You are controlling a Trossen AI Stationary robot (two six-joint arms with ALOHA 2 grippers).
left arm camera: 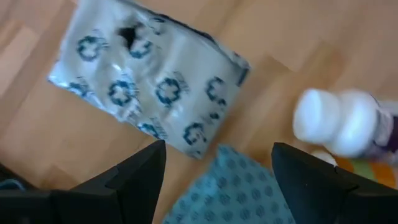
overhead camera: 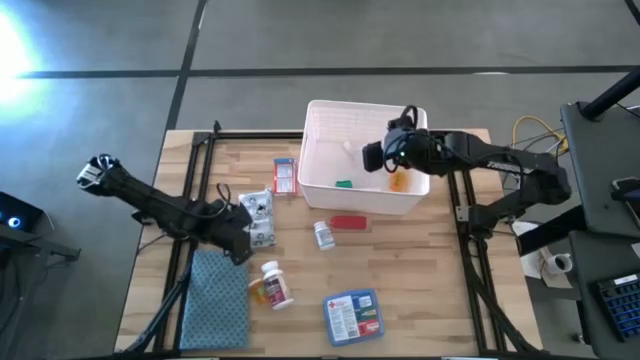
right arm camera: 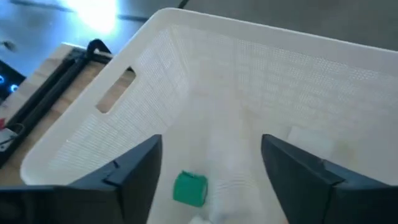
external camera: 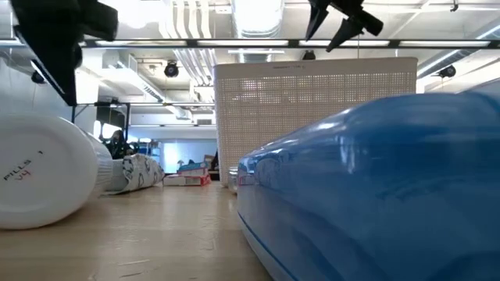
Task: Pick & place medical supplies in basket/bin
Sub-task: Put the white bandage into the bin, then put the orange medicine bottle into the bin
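The white perforated bin [overhead camera: 330, 118] stands at the table's far middle. My right gripper [overhead camera: 375, 155] hovers open above its inside [right arm camera: 211, 155], over a small green item [right arm camera: 189, 188]; an orange vial [overhead camera: 400, 181] also lies in the bin. My left gripper [overhead camera: 240, 238] is open and empty [left arm camera: 217, 162], just near of the silvery blister pack [left arm camera: 149, 81], above the far edge of the blue-grey cloth [left arm camera: 233, 186]. A white pill bottle [overhead camera: 272, 283] lies on its side to the right of the cloth. A red tube [overhead camera: 348, 222] lies on the table.
A small white bottle [overhead camera: 323, 234], a red-white box [overhead camera: 285, 175] and the blue first-aid packet [overhead camera: 352, 315] lie on the wooden table. In the low view the packet [external camera: 375, 195] fills the foreground. Black rails [overhead camera: 190, 200] run along both table sides.
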